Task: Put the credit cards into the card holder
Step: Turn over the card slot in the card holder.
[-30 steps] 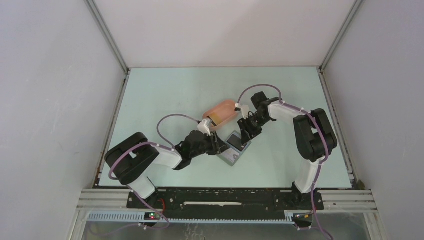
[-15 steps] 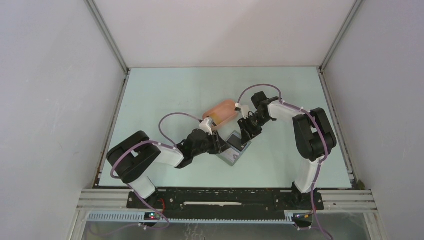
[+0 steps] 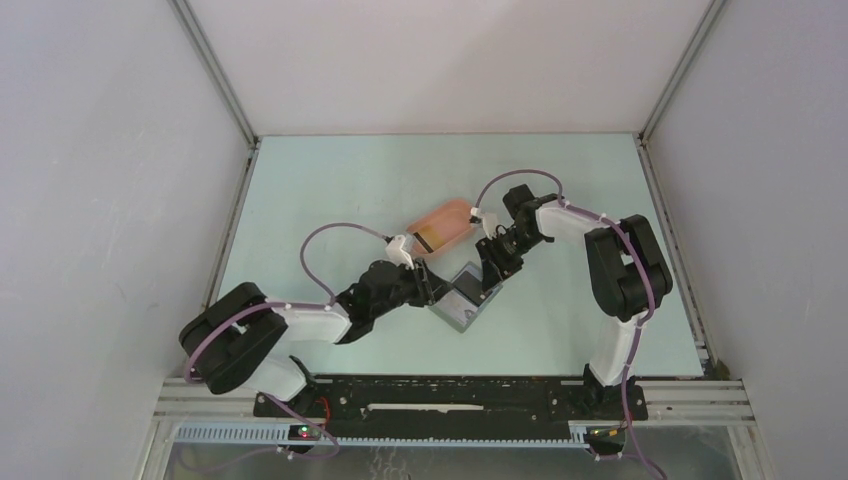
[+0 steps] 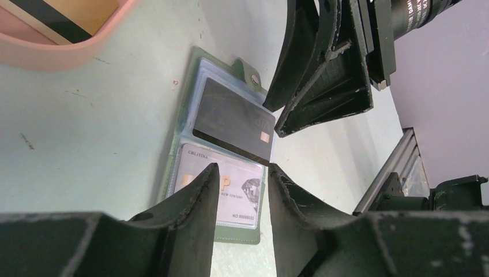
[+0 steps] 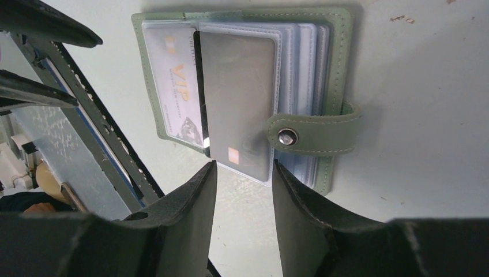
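At the bottom of the left wrist view the left tool [image 4: 242, 171] stands part spread and pinches nothing, its tips low over the near page of the open card holder [image 4: 177, 151]. That page carries a pale VIP card [image 5: 173, 86] already in its clear sleeve. The holder lies flat on the table [image 4: 86, 133] at frame centre, its snap strap [image 5: 314, 134] folded across the pages. Beyond the fold a dark card [image 4: 230, 124] sits mostly inside the next sleeve, one edge jutting toward the VIP card. The right tool [image 5: 243, 168] hangs just past the holder's far edge, also part spread and empty. In the upper left corner, well beyond the holder, a pink tray [image 4: 63, 55] holds a tan card with a black stripe [image 4: 75, 14].

The step in hand looks like seating the dark card. The next move likely calls for nudging that edge home while the other tool steadies the holder, then fetching the tan card.
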You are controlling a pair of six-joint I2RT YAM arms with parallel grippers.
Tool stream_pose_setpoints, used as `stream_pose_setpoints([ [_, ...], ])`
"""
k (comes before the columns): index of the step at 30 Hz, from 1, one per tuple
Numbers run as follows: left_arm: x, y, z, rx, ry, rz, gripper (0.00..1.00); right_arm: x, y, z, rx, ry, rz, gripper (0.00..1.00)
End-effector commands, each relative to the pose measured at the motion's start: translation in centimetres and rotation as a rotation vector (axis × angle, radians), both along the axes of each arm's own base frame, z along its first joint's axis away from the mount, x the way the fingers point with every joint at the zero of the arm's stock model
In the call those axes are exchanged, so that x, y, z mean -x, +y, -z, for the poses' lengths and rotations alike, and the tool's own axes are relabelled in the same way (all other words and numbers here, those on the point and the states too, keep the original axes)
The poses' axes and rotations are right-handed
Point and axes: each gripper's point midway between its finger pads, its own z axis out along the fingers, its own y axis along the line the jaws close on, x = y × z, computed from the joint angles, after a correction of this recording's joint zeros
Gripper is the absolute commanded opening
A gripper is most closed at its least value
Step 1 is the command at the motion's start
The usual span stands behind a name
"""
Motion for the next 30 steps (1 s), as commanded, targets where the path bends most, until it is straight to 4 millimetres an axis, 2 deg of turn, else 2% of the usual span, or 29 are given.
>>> stream_pose_setpoints([
  [1, 0.2, 1.2, -0.5, -0.022, -0.060, -0.018, 0.42, -0.2, 0.5, -0.8, -0.054, 0.022, -0.003, 0.48],
  [6, -0.1, 2.3, -1.3, -0.034, -0.103, -0.059, 0.42, 0.1, 0.8, -1.2, -0.081, 0.037, -0.006, 0.47],
  [14, -0.1, 3.1, -2.8, -0.036, -0.156, -0.069, 0.44, 0.3, 1.1, -1.9, -0.113, 0.040, -0.015, 0.47],
  [30, 0.2, 3.7, -3.0, -0.031, -0.167, -0.082, 0.45, 0.7, 1.5, -2.6, -0.146, 0.048, -0.023, 0.45],
])
